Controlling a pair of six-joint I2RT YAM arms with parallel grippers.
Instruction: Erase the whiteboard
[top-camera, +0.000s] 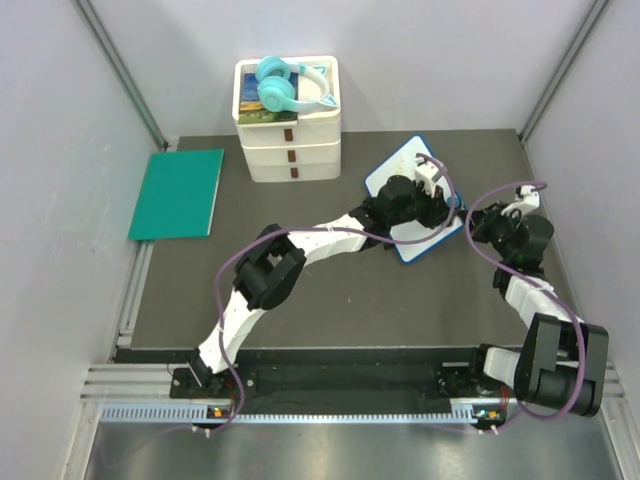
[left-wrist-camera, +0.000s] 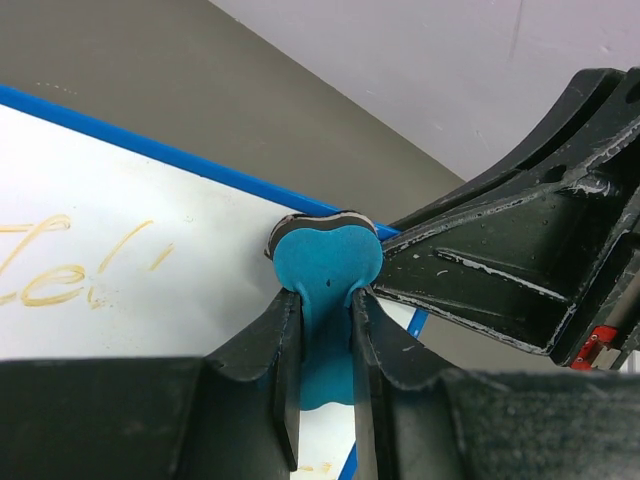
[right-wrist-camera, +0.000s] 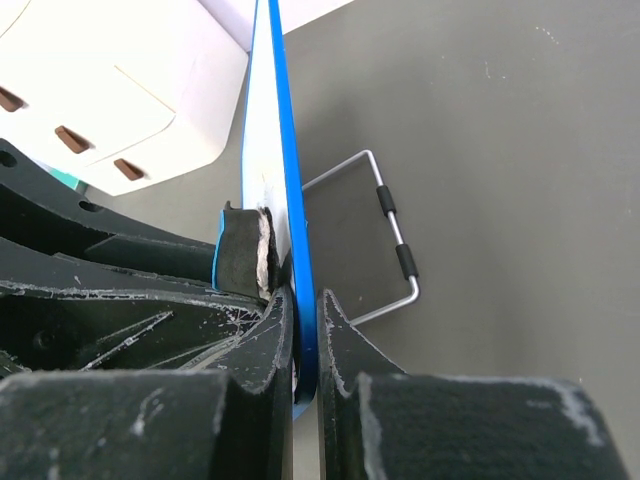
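1. As I look down from the top view, the whiteboard (top-camera: 398, 165) sits right of centre on the dark table (top-camera: 330, 300), with both arms reaching onto it.
2. My left gripper (left-wrist-camera: 325, 305) is clamped on a blue eraser (left-wrist-camera: 325, 255). The eraser's end meets the board's white face beside the blue frame, right of the yellow scribbles (left-wrist-camera: 45, 270).
3. My right gripper (right-wrist-camera: 305, 300) pinches the board's blue edge between its fingers. The wire stand (right-wrist-camera: 395, 235) juts from the board's back.

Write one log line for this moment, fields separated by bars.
left gripper: shut on eraser | eraser: on whiteboard near blue edge | right gripper: shut on whiteboard edge | yellow writing: not yet erased
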